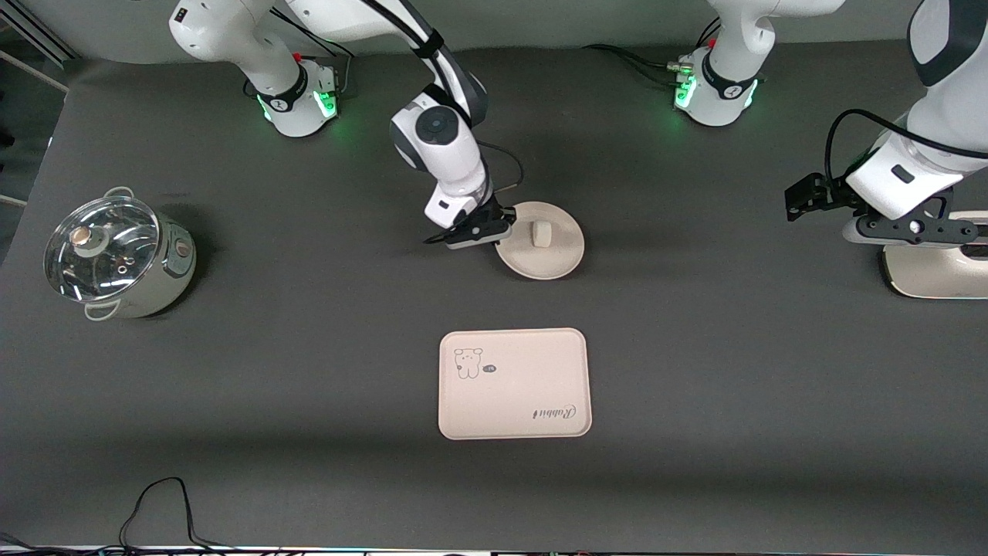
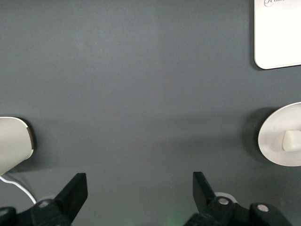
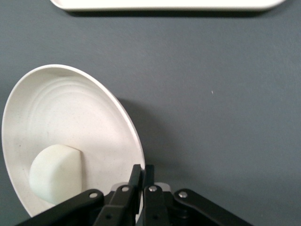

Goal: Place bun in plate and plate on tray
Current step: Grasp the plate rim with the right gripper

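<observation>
The round cream plate (image 1: 549,251) is near the table's middle, tilted, with the small white bun (image 1: 539,233) in it. My right gripper (image 1: 499,229) is shut on the plate's rim at the edge toward the right arm's end. The right wrist view shows the plate (image 3: 61,122), the bun (image 3: 55,173) and the fingers (image 3: 149,173) pinched on the rim. The rectangular tray (image 1: 515,384) with the bear drawing lies nearer the front camera than the plate. My left gripper (image 1: 909,228) is open and waits at the left arm's end; its wrist view (image 2: 140,184) shows bare mat between the fingers.
A cream-white electric pot with a glass lid (image 1: 116,256) stands at the right arm's end of the table. A cream-white appliance (image 1: 938,270) sits below my left gripper. A black cable (image 1: 158,506) lies at the front edge.
</observation>
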